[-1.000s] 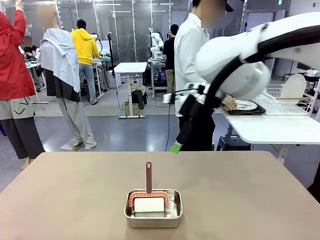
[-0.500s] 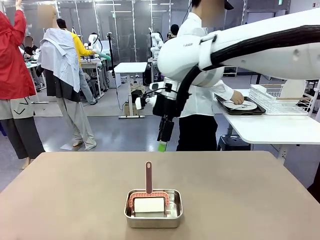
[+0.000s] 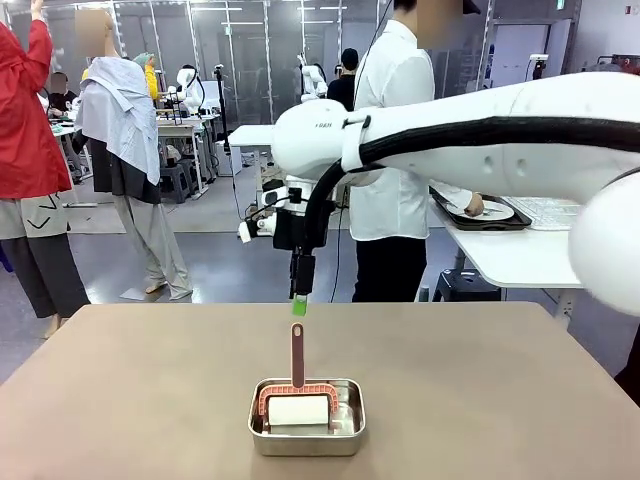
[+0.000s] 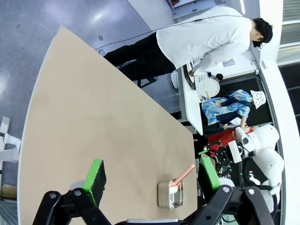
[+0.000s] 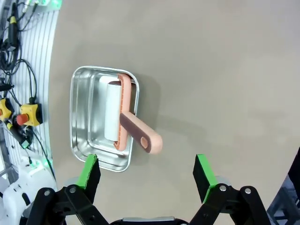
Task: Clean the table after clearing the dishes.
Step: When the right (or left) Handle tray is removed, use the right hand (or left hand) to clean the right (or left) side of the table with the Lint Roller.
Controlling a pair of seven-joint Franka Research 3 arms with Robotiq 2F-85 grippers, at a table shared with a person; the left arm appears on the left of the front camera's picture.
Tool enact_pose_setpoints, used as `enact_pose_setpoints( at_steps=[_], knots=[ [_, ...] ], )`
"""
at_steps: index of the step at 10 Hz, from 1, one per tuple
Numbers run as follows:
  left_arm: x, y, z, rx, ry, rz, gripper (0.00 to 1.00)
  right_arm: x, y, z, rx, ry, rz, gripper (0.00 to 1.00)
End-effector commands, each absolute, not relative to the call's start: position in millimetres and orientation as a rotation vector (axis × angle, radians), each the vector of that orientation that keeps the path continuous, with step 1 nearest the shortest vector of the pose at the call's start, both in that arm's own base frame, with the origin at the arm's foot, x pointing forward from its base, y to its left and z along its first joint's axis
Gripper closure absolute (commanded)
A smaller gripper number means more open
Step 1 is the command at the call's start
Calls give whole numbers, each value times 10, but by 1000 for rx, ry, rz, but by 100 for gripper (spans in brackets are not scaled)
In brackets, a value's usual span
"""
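Directly below our right gripper [image 3: 299, 303], jaws spread, the roller handle [image 3: 297, 352] stands upright in the pan [image 3: 306, 442]; our left gripper [image 4: 151, 163], also spread, hangs farther off.

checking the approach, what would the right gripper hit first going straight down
Most likely the roller's handle, sticking up from the metal pan; the right gripper hangs open right above it.

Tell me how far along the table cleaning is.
Done: the dishes are off the table, on a tray on the white side table. In hand: the open right gripper hovers over the roller's handle. Remaining: grasping it and rolling the table.
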State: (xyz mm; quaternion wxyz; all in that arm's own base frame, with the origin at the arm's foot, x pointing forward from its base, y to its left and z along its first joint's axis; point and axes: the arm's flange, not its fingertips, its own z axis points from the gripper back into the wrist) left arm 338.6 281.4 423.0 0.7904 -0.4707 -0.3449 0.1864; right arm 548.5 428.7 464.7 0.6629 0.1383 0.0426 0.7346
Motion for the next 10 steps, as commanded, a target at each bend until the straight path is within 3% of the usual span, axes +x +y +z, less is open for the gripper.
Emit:
enact_pose_setpoints(
  at_steps=[1,5,10],
  knots=[
    [3365,2826,4272,-1033,-742,414,0,5608,4445,4623,282,154,1614,0],
    [3365,2826,4272,-1033,-742,414,0,5573,4554,4263,269,319,1533,0],
    [3365,2826,4272,-1033,-742,414,0,5482,4545,4043,314,404,1539,0]
  ],
)
